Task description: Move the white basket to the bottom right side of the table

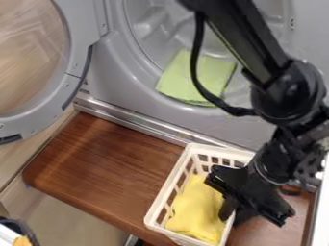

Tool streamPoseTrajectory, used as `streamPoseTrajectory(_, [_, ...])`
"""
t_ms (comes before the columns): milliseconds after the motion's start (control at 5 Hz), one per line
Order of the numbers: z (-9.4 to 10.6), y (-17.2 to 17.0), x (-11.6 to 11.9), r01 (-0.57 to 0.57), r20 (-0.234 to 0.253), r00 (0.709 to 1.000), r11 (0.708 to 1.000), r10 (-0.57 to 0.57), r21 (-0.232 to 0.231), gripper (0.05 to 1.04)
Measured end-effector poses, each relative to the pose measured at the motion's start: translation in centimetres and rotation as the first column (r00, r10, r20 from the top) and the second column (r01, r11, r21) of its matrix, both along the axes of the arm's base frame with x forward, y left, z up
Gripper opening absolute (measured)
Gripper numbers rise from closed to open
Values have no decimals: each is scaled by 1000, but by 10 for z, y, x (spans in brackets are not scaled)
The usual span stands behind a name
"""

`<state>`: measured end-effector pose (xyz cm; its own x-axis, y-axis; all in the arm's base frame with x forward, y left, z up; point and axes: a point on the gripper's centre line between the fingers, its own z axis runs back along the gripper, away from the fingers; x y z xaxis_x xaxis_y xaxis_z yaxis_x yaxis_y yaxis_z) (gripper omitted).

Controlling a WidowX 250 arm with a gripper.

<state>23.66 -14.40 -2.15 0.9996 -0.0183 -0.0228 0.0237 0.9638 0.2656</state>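
Black two-finger claw (233, 216): cannot tell if clamped
White plastic basket (166, 188): beside claw, on brown wooden table (116, 163)
Done: basket likely near goal
Left: perhaps nudging, then clearing claw

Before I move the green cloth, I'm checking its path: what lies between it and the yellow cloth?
The camera view shows the machine's grey front, a metallic strip, then the slotted far wall of the white basket.

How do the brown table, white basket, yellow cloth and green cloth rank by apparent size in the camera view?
Largest to smallest:
1. Brown table
2. White basket
Yellow cloth and green cloth: both smaller, too alike to rank.
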Motion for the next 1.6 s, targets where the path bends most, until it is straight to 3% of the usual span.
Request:
streamPoseTrajectory(200, [-11,-8,1,24,-15,1000,1000,-24,2,124])
streamPoseTrajectory(400, [-18,-7,5,25,-22,999,1000,-25,-18,318])
streamPoseTrajectory(600, [-24,-1,-1,-5,-27,1000,999,4,-35,620])
streamPoseTrajectory(800, [0,6,-6,-23,8,1000,995,24,-97,917])
streamPoseTrajectory(1000, [34,14,-3,-29,55,998,997,33,-67,1008])
streamPoseTrajectory(1200, [73,19,2,-34,140,989,996,46,-86,1003])
streamPoseTrajectory(1600, [90,66,16,-173,60,983,985,174,-27,1000])
